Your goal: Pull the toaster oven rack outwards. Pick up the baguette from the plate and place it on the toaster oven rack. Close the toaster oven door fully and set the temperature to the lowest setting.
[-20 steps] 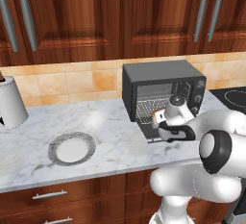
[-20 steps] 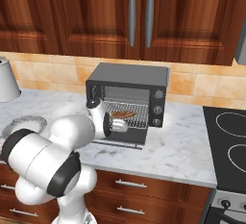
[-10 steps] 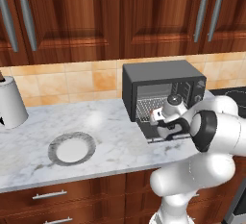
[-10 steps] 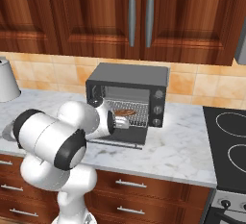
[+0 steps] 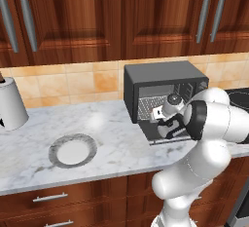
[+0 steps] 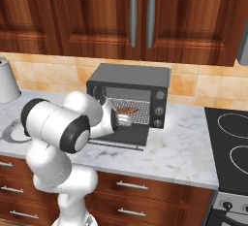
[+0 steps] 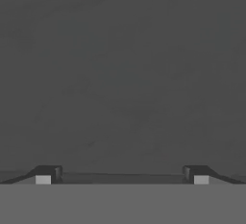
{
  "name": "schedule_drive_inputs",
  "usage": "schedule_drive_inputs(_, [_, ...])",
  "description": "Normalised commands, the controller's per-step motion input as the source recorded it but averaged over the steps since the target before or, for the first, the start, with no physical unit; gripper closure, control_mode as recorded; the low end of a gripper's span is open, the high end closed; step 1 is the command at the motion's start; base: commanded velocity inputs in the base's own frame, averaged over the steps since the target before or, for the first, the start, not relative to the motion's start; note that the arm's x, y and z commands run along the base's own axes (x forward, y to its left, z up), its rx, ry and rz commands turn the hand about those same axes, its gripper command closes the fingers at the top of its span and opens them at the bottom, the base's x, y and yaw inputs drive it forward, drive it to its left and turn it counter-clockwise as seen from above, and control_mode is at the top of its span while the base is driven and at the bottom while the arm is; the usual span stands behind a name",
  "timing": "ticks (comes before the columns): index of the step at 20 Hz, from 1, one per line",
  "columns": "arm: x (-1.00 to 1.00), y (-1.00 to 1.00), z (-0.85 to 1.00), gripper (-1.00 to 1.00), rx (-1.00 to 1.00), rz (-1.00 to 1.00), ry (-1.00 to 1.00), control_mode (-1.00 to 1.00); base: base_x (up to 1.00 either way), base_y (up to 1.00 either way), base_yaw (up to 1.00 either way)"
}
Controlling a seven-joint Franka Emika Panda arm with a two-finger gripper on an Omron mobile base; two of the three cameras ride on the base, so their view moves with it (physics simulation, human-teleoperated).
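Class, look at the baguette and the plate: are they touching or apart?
Apart. The right base view shows the baguette lying on the toaster oven rack, while the left base view shows the plate bare on the counter.

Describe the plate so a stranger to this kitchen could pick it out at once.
Start at the marble counter under the brown cabinets, with the toaster oven against the tiled wall. To the oven's left, nearer the counter's front edge, lies the plate. It is round, shallow and flat, white in the centre with a grey speckled rim, unlike the tall white canister standing further left.
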Motion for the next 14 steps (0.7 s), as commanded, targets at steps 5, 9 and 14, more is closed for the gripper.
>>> schedule_drive_inputs(5, [0.23, 0.0, -0.05, -1.0, 0.0, 0.0, -0.05, -1.0, 0.0, 0.0, 0.0])
schedule_drive_inputs(9, [0.23, 0.0, -0.01, -1.0, 0.0, 0.0, -0.06, -1.0, 0.0, 0.0, 0.0])
schedule_drive_inputs(14, [0.24, 0.0, 0.0, -1.0, 0.0, 0.0, -0.06, -1.0, 0.0, 0.0, 0.0])
